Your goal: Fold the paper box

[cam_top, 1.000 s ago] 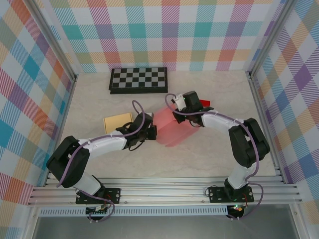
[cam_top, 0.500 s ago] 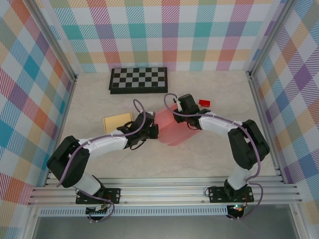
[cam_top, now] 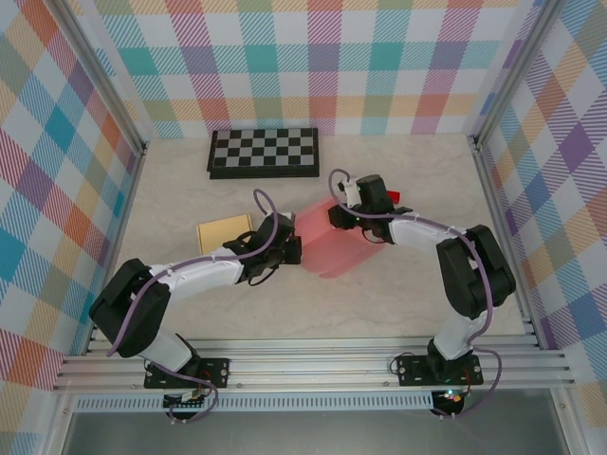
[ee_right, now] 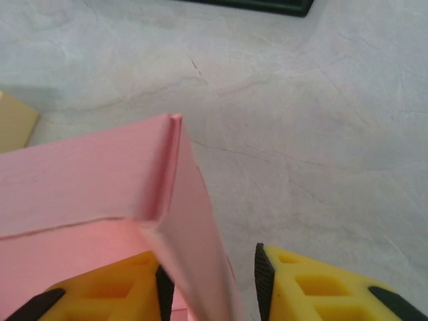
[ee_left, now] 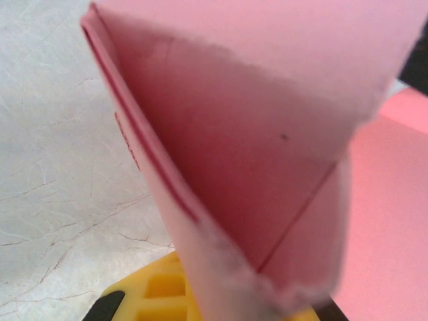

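Note:
The pink paper box (cam_top: 327,248) lies half folded in the middle of the table, between the two arms. My left gripper (cam_top: 290,251) is at its left end, shut on a pink panel (ee_left: 267,134) that covers most of the left wrist view, above a yellow finger (ee_left: 150,294). My right gripper (cam_top: 341,216) is at the box's far right corner and stands open. An upright pink flap (ee_right: 194,227) leans against its left pad (ee_right: 164,284). The right pad (ee_right: 262,277) is clear of the paper.
A black-and-white chessboard (cam_top: 264,152) lies at the back of the table. A tan card (cam_top: 224,234) rests left of the box, by the left arm. A small red piece (cam_top: 389,196) sits behind the right wrist. Plaid walls close in three sides.
My right gripper's jaws have opened off the box's flap, and its wrist has shifted slightly right. The left gripper has kept its hold and has not moved.

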